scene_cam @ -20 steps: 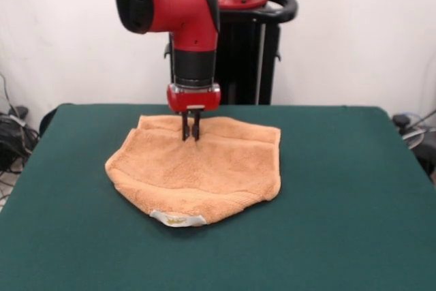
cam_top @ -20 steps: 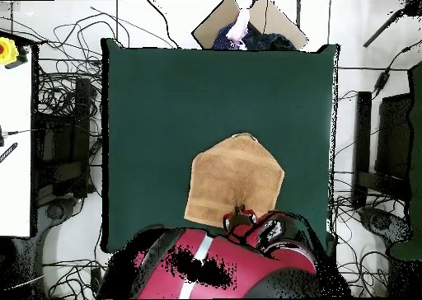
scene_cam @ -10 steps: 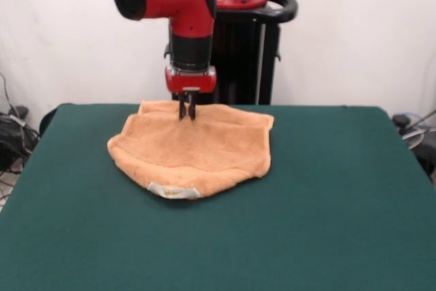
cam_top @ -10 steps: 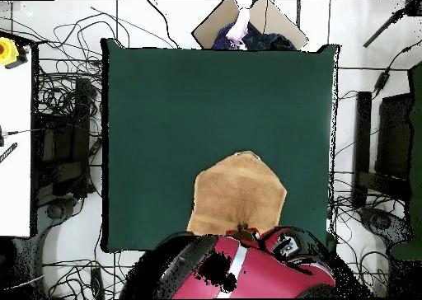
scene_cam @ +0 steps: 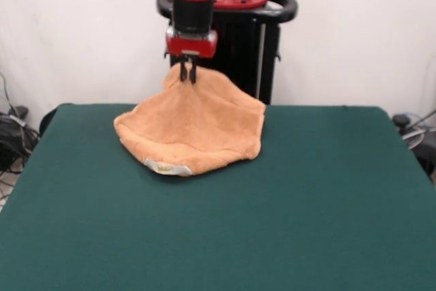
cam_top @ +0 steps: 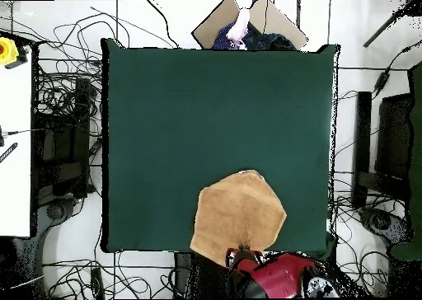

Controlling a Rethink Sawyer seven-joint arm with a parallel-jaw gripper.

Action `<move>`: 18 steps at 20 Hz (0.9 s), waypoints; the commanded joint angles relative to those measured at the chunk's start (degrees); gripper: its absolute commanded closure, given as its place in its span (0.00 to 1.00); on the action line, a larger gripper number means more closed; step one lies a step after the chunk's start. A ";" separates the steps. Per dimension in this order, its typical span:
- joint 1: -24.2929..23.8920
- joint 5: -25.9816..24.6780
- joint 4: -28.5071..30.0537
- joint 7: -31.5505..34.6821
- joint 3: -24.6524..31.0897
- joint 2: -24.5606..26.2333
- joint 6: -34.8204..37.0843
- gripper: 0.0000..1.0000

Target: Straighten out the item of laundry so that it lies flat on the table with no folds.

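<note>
One edge of the orange-tan terry towel (scene_cam: 194, 127) is pinched tight in the red arm's black pincer (scene_cam: 187, 73); everything else drapes camera-ward onto the dark green felt tabletop (scene_cam: 306, 195).

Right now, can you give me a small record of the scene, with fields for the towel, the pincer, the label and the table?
towel: orange-tan, far edge lifted in a peak, near part resting on the table, not flat
pincer: shut on the towel's raised far edge, at the table's far side
label: white, at the towel's near edge, on the table
table: dark green, much larger than the towel
</note>
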 commanded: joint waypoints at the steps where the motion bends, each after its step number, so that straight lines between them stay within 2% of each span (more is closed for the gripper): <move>1: 2.20 -0.87 0.67 -2.58 6.97 -4.47 3.84 1.00; 2: 5.75 -2.46 -2.41 0.20 3.73 -1.12 0.84 1.00; 4: 9.57 -2.95 -5.38 2.48 -0.24 1.67 -3.21 1.00; 5: 12.01 -2.95 -6.88 3.50 -2.89 2.64 -5.62 0.00; 8: 17.23 0.30 -9.07 4.30 -9.35 4.74 -12.38 0.00; 18: 16.05 1.19 -7.97 3.45 -6.91 3.23 -9.83 0.00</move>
